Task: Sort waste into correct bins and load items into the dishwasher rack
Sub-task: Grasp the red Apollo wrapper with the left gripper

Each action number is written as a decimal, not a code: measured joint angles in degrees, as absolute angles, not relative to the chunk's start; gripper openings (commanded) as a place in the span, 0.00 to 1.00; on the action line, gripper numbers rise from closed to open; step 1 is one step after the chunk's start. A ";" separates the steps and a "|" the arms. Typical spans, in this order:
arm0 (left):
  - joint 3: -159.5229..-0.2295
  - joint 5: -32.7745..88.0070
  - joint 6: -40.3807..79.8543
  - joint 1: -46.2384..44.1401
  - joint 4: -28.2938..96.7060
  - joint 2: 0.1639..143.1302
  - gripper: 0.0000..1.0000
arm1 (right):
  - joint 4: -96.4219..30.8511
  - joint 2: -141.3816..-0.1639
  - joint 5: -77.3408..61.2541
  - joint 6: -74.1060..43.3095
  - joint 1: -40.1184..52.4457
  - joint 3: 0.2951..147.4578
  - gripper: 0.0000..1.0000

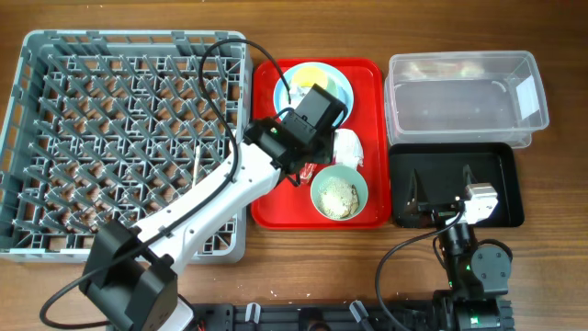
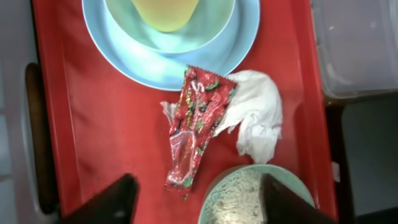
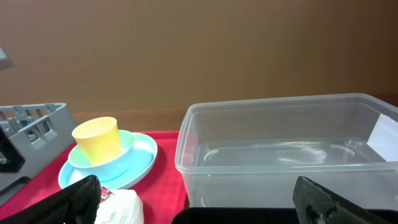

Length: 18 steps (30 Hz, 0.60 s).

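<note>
The crinkled red wrapper point(image 2: 196, 127) lies on the red tray point(image 2: 112, 137) beside the crumpled white napkin point(image 2: 255, 121). My left gripper point(image 2: 196, 205) is open above the wrapper's lower end, with one finger over the mint-green bowl of rice scraps point(image 2: 245, 196). In the overhead view the left gripper point(image 1: 308, 170) hangs over the tray's middle. A yellow cup point(image 3: 96, 140) stands in a second green bowl point(image 3: 127, 152) on the blue plate point(image 3: 146, 165). My right gripper point(image 1: 439, 188) is open and empty over the black tray point(image 1: 496, 179). The spoon and fork do not show clearly.
The grey dishwasher rack point(image 1: 129, 138) fills the left side, right next to the red tray point(image 1: 266, 198). The clear tub point(image 1: 464, 97) stands at the back right, behind the black tray. A thin white stick-like piece point(image 1: 196, 168) lies in the rack.
</note>
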State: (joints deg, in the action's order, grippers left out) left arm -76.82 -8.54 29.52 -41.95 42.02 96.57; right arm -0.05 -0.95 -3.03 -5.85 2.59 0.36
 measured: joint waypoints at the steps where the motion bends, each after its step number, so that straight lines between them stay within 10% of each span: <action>1: -75.40 -8.51 29.54 -41.95 40.75 96.90 0.59 | -0.05 -0.95 -3.03 -5.85 2.59 0.36 1.00; 6: -69.47 -8.49 29.91 -41.95 32.95 106.21 0.54 | -0.05 -0.95 -3.03 -5.85 2.59 0.36 1.00; 13: -69.49 -8.78 30.15 -42.00 28.10 112.31 0.04 | -0.08 -0.95 -3.03 -5.87 2.59 0.36 1.00; 18: -69.84 -12.25 30.33 -42.04 28.60 111.94 0.04 | -0.05 -0.95 -3.03 -5.85 2.59 0.36 1.00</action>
